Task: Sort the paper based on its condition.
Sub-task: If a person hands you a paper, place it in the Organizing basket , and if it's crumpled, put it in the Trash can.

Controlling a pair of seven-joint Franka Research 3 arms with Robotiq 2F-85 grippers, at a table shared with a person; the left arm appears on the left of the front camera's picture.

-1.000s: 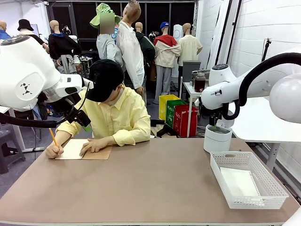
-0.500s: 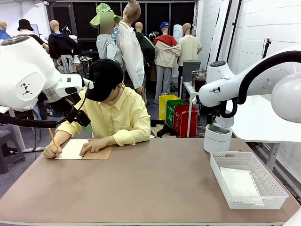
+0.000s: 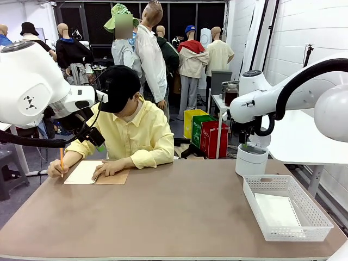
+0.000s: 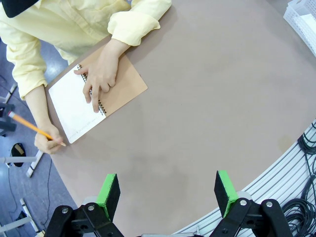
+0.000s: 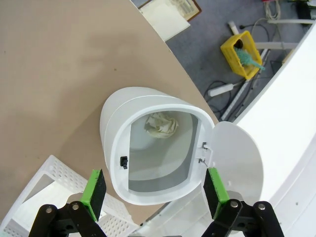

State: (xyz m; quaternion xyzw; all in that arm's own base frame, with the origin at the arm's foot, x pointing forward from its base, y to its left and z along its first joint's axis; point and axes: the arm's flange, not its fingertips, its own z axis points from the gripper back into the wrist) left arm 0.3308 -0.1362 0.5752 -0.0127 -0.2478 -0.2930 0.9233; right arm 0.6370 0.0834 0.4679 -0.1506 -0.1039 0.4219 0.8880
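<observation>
A crumpled ball of paper (image 5: 161,124) lies at the bottom of the white bin (image 5: 116,136), whose lid (image 5: 237,158) hangs open. My right gripper (image 5: 153,187) hovers open above the bin's mouth with nothing between its green pads; in the front view the right gripper (image 3: 247,143) hangs just over the bin (image 3: 251,161). A flat white sheet of paper (image 3: 276,210) rests in the white mesh basket (image 3: 304,228). My left gripper (image 4: 167,190) is open and empty, high over the table's near left; in the front view the left gripper (image 3: 97,142) sits close to the person.
At the far left a person writes with a pencil (image 4: 34,129) on the white page of a tan spiral notebook (image 4: 126,86), one hand (image 4: 101,79) flat on it. The basket's corner (image 4: 302,15) shows at the left wrist view's top right. Brown tabletop (image 3: 174,212) spans the middle.
My right arm has shifted slightly up and left above the bin. The person's pencil hand has moved a little left and their head has lifted.
</observation>
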